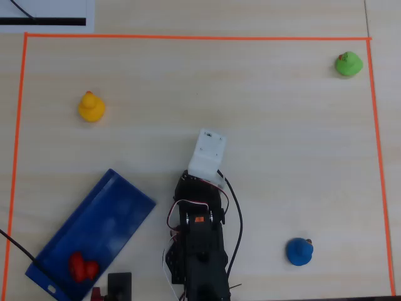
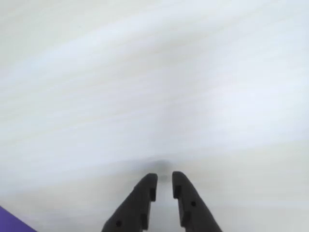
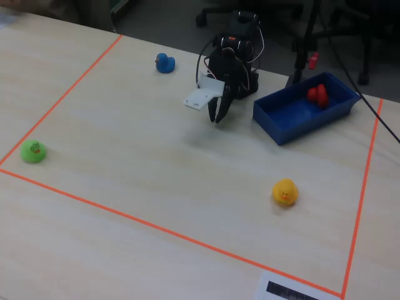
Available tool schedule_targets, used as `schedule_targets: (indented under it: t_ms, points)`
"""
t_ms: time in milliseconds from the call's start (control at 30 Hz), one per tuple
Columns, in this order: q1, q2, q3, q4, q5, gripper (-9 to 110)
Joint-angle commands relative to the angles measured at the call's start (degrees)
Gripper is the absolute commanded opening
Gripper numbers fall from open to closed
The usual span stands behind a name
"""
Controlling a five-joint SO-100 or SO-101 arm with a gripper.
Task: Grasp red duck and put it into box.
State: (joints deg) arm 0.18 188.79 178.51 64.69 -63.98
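Note:
The red duck (image 1: 83,266) lies inside the blue box (image 1: 128,191) at the lower left of the overhead view, at the box's near end. In the fixed view the duck (image 3: 317,94) sits at the far end of the box (image 3: 284,128). My gripper (image 2: 164,180) hangs over bare table right of the box in the overhead view. Its jaws are empty and nearly together, with only a thin gap. In the fixed view the gripper (image 3: 218,116) points down, just left of the box. A corner of the box (image 2: 8,222) shows at the wrist view's lower left.
A yellow duck (image 1: 91,106), a green duck (image 1: 348,63) and a blue duck (image 1: 299,251) stand apart on the table. Orange tape (image 1: 188,37) frames the work area. The white wrist-camera housing (image 1: 207,152) hides the fingers from above.

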Motion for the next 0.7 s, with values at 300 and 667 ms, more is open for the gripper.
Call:
schedule_targets:
  t_ms: [300, 667]
  points:
    - [0.3, 1.0, -0.3, 9.8, -3.4, 0]
    - [0.3, 1.0, -0.3, 9.8, -3.4, 0]
